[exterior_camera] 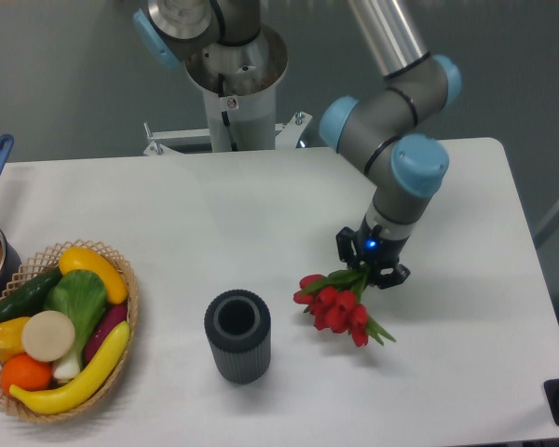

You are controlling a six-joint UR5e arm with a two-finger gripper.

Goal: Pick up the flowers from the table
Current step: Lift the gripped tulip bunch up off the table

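Flowers (pixel 338 303): gripped at the stems by your hand (pixel 373 270), closed on them, blooms hanging just above the worktop (pixel 261 214). Pickup looks nearly complete; you need only raise them clear.

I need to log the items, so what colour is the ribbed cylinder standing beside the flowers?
Dark grey, seen in the fixed camera: the cylinder.

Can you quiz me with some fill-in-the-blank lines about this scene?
1. The gripper is shut on the stems of the ____.
2. The flowers are ____ in colour.
3. Left of the flowers stands a dark ____.
4. The vegetables lie in a ____ at the table's left edge.

Missing words: flowers; red; cylinder; basket
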